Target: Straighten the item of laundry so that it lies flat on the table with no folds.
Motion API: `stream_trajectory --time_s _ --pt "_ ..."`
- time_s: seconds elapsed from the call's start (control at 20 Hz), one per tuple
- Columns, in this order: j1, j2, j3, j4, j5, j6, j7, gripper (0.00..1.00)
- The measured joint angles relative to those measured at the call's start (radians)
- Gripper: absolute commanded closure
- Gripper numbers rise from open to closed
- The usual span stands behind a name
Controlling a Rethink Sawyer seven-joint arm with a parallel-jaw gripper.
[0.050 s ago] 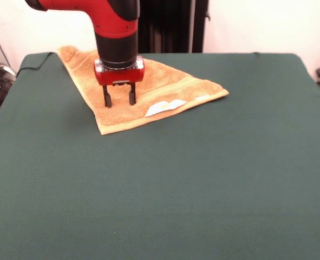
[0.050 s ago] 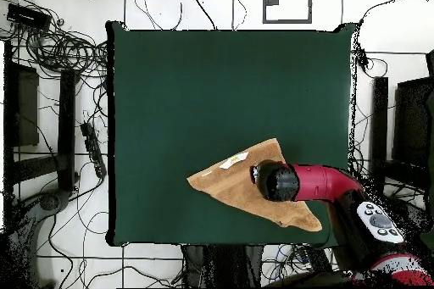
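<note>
The item of laundry point(image 1: 170, 86) is an orange-tan terry towel folded into a triangle, lying at the far part of the dark green table point(image 1: 165, 184). A white label point(image 1: 165, 106) shows near its front edge. My gripper point(image 1: 119, 101) stands open over the towel's left half, both black fingertips pressing down onto the cloth with a patch of towel between them. Seen from overhead, the towel point(image 2: 233, 186) lies near the table's point(image 2: 195, 99) lower right, and the red arm point(image 2: 318, 182) covers part of it and hides the gripper.
Cables and dark equipment point(image 2: 59, 48) lie on the floor around the table. The table's far left corner point(image 1: 32, 59) is close to the towel's tip. A black stand point(image 1: 170, 27) rises behind the table.
</note>
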Motion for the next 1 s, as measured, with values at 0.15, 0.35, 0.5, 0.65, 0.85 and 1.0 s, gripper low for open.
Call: stream_trajectory --time_s 0.15,0.35,0.5,0.65,0.85,1.0 --pt "0.002 0.000 -0.002 0.000 0.000 -0.001 0.000 0.00" --pt "0.005 0.000 -0.005 0.000 0.000 -0.005 0.000 0.00" --pt "0.009 0.000 -0.012 -0.002 0.000 -0.012 0.000 0.00" --pt "0.011 0.000 -0.020 -0.005 0.000 -0.019 0.000 1.00" --pt "0.009 0.002 -0.029 -0.012 0.000 -0.028 0.000 1.00" --pt "0.010 0.002 -0.029 -0.012 0.000 -0.028 0.000 1.00"
